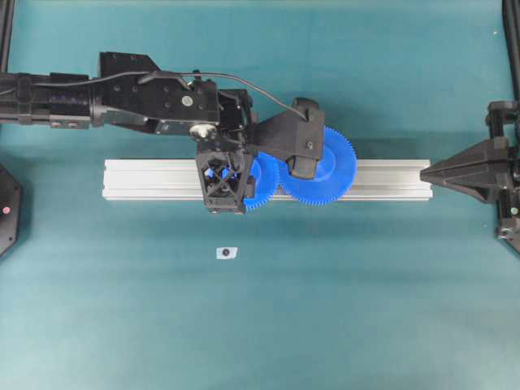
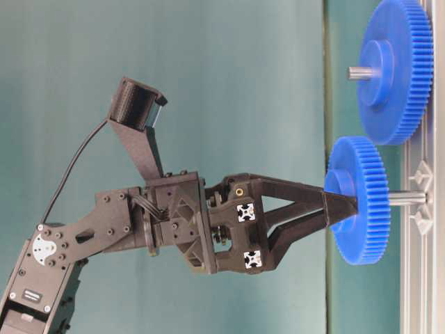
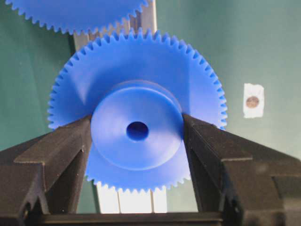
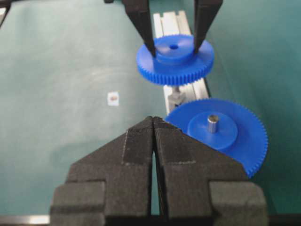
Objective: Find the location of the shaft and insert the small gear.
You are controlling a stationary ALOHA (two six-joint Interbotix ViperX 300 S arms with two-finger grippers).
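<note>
the counter (image 1: 366, 309) is a flat teal sheet with broad bare room on every side of the aluminium rail (image 1: 146, 179), which lies across the middle of the overhead view. a small white sticker (image 1: 226, 253) sits alone in front of the rail, well apart from it.

the left pincer (image 2: 341, 205) is clamped on the raised hub of the small gear (image 2: 365, 202), one finger on each side of the hub. the gear is flat, hub and centre hole facing up, its axis upright and in line with the shaft (image 2: 407, 198). the shaft stands on the rail and its top enters the underside of the gear; a stretch of bare pin shows between gear and rail, so the gear is held above the rail. the larger gear (image 2: 396, 69) sits just beside it on its own pin, teeth close together.

the right pincer (image 4: 154, 123) has its fingers pressed together, empty, at the rail's far end.
</note>
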